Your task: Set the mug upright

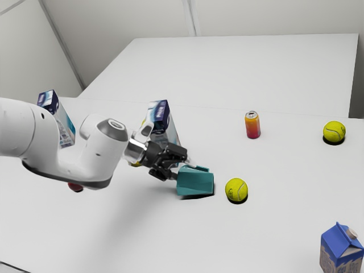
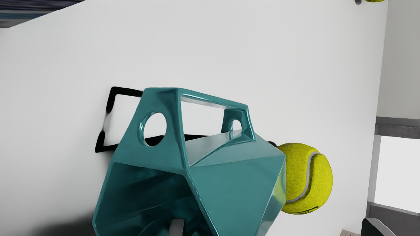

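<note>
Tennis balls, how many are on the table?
2 that I can make out: one ball beside the teal mug, another ball past the can, toward the exterior view's right. Something yellow, mostly hidden behind the arm, might be another; I can't tell.

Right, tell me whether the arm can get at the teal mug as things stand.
Likely yes: the open hand is right at the mug, by its mouth, and nothing stands between them.
</note>
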`<state>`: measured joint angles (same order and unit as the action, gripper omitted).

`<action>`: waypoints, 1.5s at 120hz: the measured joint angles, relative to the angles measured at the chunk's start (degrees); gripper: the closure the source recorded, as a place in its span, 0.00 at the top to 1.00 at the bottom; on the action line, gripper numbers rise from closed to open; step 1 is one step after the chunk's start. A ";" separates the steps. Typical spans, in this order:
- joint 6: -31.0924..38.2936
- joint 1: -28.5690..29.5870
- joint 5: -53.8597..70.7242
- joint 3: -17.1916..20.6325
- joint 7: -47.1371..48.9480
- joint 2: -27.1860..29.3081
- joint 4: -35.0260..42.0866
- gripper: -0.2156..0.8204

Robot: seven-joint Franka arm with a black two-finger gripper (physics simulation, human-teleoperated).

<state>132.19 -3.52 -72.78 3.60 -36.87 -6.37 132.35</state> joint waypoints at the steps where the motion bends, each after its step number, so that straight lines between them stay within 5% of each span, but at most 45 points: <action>1: -0.01 0.00 -0.41 0.01 -0.35 -0.13 0.00 0.77; 19: -0.36 -0.17 -5.27 0.08 -6.22 -0.95 0.03 0.71; 55: -0.57 -0.95 -8.45 0.09 -14.45 -1.37 0.04 0.26; 73: -0.51 -0.96 -8.69 0.10 -17.27 -0.96 0.03 0.13; 134: 0.52 -2.83 -5.86 -0.10 -21.98 7.77 3.22 0.04; 180: 0.28 -1.21 24.65 -0.19 -11.29 11.87 2.77 0.03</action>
<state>132.47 -4.73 -48.14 3.41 -48.16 5.51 135.12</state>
